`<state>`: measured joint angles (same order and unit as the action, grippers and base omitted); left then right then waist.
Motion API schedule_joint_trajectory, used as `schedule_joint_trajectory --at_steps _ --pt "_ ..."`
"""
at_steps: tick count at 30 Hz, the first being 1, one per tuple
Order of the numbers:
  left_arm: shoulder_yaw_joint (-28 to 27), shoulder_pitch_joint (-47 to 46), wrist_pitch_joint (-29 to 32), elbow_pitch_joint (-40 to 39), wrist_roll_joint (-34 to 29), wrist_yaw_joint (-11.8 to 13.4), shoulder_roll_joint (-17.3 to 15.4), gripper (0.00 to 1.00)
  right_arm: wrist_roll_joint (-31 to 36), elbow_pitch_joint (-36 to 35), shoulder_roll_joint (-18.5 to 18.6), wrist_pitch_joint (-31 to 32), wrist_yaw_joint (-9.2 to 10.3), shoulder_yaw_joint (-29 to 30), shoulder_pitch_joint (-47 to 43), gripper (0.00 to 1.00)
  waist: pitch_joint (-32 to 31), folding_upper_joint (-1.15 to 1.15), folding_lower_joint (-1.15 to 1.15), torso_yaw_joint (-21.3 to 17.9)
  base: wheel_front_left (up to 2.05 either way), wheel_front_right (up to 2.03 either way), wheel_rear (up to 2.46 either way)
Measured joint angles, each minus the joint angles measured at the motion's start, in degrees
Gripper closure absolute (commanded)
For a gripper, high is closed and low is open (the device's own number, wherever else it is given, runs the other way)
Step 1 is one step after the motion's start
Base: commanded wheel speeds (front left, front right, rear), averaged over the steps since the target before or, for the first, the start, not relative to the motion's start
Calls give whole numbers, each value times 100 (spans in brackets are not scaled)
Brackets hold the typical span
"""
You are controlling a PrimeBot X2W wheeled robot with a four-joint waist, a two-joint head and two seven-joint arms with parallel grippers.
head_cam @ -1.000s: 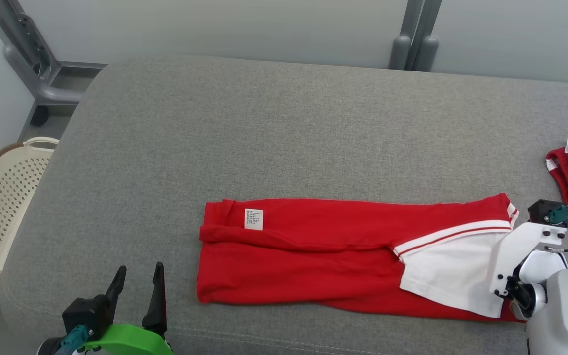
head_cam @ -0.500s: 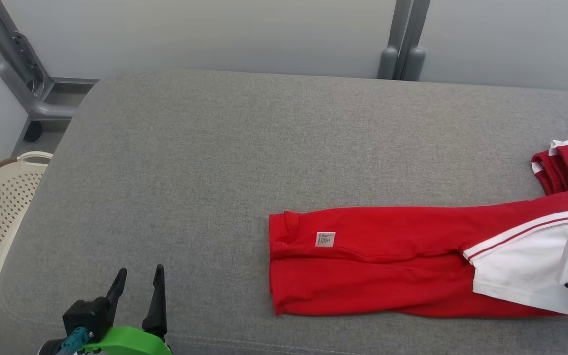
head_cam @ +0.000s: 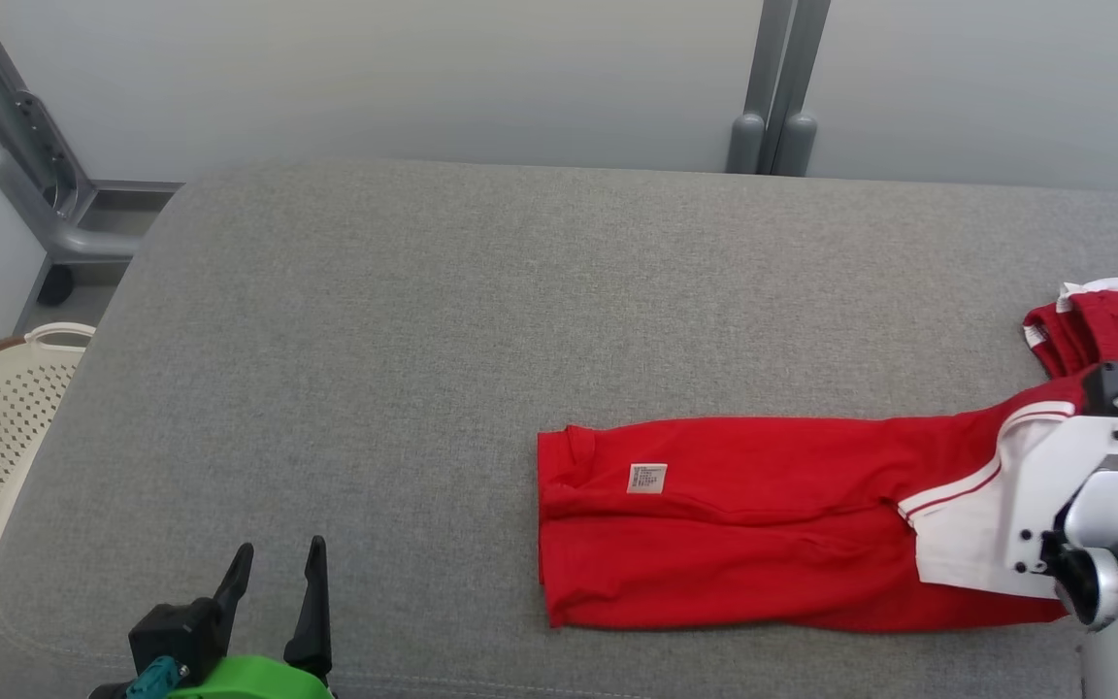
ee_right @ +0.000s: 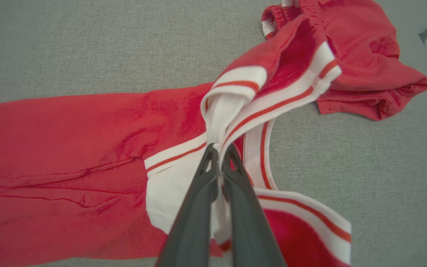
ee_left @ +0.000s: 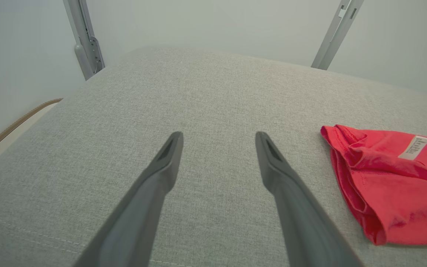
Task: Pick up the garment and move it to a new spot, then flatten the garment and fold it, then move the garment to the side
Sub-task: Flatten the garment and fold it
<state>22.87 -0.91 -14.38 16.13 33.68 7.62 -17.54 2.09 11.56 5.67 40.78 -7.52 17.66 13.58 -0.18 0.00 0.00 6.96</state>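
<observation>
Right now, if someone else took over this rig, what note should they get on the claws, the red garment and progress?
Left claw: open, holding nothing, over the grey cushion near its front edge.
Right claw: shut on the garment at its white-striped end, which is raised.
Garment: red, a long narrow strip right of centre, label up; a second red garment lies by its right end.
Done: looks flattened and folded lengthwise.
Left: likely a crosswise fold, then setting it aside and letting go.

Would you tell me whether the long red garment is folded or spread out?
Folded: the long red garment lies as a narrow, layered strip.
</observation>
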Motion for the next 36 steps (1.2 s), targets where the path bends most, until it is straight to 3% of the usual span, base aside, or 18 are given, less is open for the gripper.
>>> schedule_joint_trajectory --at_steps 9,16,25,36 --pt "16 -4 -26 58 1 -5 38 0 -560 -48 -113 207 1 -1561 141 100 -44 0 0 33 0 0 0" --pt "83 -48 -31 122 -5 -56 57 0 -884 643 -256 85 0 -2497 622 100 -21 0 0 146 0 0 0" --pt "109 -94 -32 155 -21 -56 54 0 -1742 1588 -279 -288 2 -3521 1079 100 -18 0 0 328 0 0 0" --pt "268 -184 -32 274 -47 -132 145 0 -2531 2451 -279 -667 2 -4262 1701 100 36 0 0 602 0 0 0"
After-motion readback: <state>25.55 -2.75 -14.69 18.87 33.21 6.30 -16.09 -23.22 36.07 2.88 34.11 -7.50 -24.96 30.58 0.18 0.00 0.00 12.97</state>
